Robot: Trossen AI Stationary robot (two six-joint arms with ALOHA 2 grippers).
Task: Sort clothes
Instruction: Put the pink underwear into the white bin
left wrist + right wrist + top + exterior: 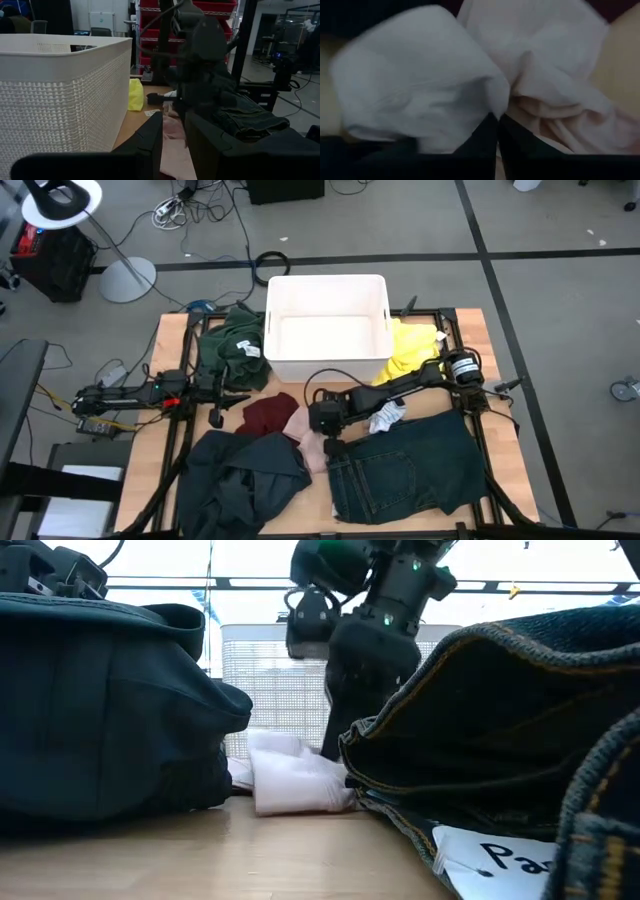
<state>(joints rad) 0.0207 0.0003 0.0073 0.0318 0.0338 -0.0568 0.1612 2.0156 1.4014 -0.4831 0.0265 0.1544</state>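
My right gripper (330, 444) points down at the table's middle and is shut on a pale pink piece (312, 442), which lies between the dark grey-green jacket (245, 480) and the dark blue jeans (400, 470). A maroon piece (270, 415) lies just beyond it. A pale sock (385, 418) lies on the jeans' far edge. A green top (228, 350) and a yellow piece (410, 350) lie on either side of the white tub (327, 290). My left gripper (240, 396) waits at the left near the green top, its fingers (150, 145) slightly apart and empty. My right gripper pinches a raised fold of the pale pink piece (500, 102) between its two fingertips (485, 135), coming from above and pointing down. The piece lies bunched on the table (290, 785); I cannot tell how many layers are in the hold.
The white tub stands at the far middle of the table. Jacket and jeans fill the near half, and in the low view they rise on both sides of the pink piece. A paper label (500, 855) lies by the jeans at the near edge.
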